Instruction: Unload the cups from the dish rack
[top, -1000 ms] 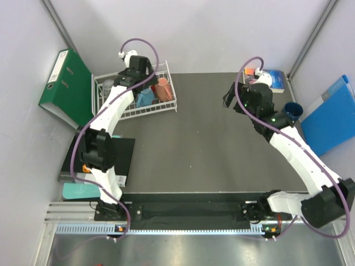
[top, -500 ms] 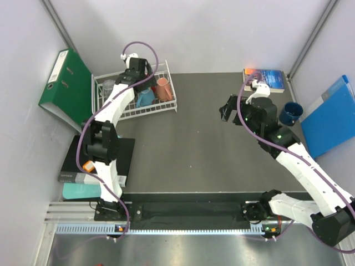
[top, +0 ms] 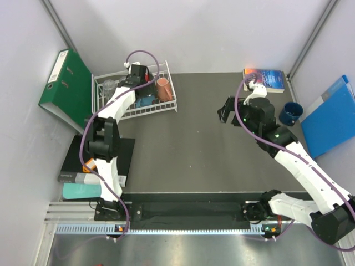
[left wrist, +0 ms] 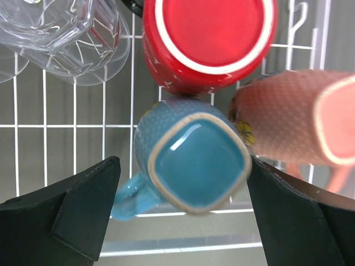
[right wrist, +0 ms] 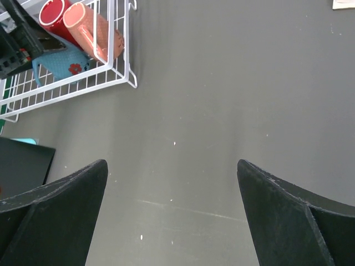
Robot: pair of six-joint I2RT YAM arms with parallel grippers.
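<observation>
The white wire dish rack [top: 161,110] stands at the far left of the table. My left gripper [top: 139,82] is open inside it. In the left wrist view the left gripper [left wrist: 183,166] straddles a light blue mug [left wrist: 194,160], base towards the camera. A red mug [left wrist: 208,39], an orange mug [left wrist: 294,127] and clear glass tumblers [left wrist: 66,39] lie around it. A dark blue mug [top: 290,113] stands on the table at the right. My right gripper [top: 226,111] is open and empty above the bare table [right wrist: 172,163]. Its view shows the rack [right wrist: 119,66] at upper left.
A green binder [top: 66,83] leans on the left wall beside the rack. A black notebook [top: 97,160] lies at the near left. A book [top: 266,79] lies at the far right and a blue folder [top: 330,116] leans on the right wall.
My left gripper has moved further into the rack over the light blue mug. My right arm has swung left and nearer, away from the dark blue mug.
</observation>
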